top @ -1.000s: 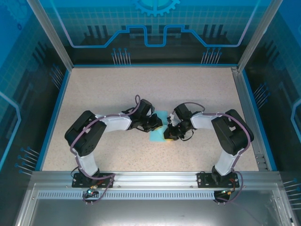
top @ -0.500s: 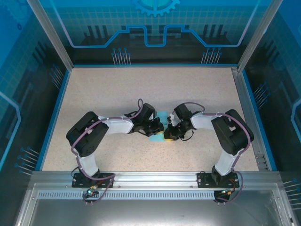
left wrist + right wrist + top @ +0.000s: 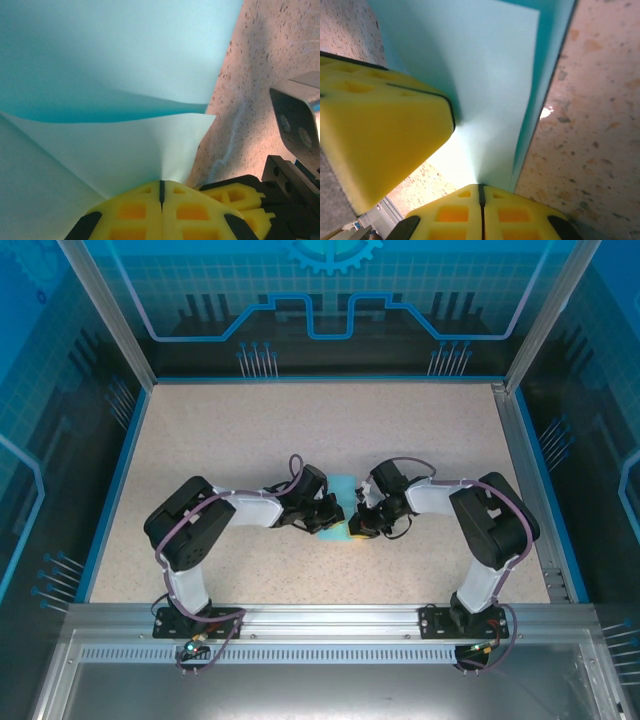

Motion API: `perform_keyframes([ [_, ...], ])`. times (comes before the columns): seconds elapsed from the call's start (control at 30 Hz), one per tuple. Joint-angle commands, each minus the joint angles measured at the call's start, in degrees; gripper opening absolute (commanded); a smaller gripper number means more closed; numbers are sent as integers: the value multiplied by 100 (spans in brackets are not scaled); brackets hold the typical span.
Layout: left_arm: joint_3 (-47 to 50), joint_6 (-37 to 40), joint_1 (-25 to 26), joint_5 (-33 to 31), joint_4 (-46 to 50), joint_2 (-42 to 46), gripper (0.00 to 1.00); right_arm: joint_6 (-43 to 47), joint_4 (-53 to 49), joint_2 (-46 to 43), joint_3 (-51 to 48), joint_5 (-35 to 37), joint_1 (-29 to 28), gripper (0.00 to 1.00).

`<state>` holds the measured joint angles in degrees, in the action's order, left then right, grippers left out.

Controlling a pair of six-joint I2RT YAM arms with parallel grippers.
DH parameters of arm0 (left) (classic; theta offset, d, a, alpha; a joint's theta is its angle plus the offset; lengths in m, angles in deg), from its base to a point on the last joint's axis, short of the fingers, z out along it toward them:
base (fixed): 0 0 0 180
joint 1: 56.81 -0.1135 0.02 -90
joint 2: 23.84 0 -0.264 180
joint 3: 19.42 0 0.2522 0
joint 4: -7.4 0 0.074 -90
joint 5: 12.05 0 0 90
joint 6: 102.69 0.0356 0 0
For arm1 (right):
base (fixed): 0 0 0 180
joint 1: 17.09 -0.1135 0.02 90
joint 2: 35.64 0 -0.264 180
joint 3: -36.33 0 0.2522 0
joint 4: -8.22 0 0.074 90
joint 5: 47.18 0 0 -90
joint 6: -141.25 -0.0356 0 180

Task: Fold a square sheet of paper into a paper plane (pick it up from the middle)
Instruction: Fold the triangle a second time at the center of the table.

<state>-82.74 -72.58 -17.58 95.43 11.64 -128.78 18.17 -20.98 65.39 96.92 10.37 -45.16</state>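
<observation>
1. My left gripper has slid nearer along the table and tightened; its jaws are now pinched on the sheet of paper.
2. The sheet lies mid-table between both grippers, so I judge a fold is under way.
3. My right gripper has clenched on it too.
4. The wrist cameras show the sheet entering each closed seam, plus a lifted flap. Overhead, the arms cover that.

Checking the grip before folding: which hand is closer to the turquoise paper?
Neither: both touch the paper. Left hand pinches its left side, right hand its right side.
</observation>
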Motion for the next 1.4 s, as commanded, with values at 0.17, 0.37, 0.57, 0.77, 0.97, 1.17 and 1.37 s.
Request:
perform_keyframes([
  [0.17,37,156,12,-354,-5,-219,1,-32,-440,331,-216,660,36,3],
  [0.37,135,133,-22,-572,177,-228,1,-25,-529,324,-220,718,35,2],
  [0.57,343,250,-98,-565,-301,-242,1,-32,-539,321,-242,748,38,2],
  [0.77,430,435,-143,-588,-599,-248,0,-49,-495,398,-280,766,40,1],
  [0.97,457,473,-169,-727,-559,-282,0,-67,-490,432,-280,775,39,0],
  [1.17,475,500,-226,-775,-518,-238,0,-68,-505,433,-288,808,48,0],
  [1.37,502,563,-283,-689,-636,-200,0,-72,-470,471,-316,810,66,0],
])
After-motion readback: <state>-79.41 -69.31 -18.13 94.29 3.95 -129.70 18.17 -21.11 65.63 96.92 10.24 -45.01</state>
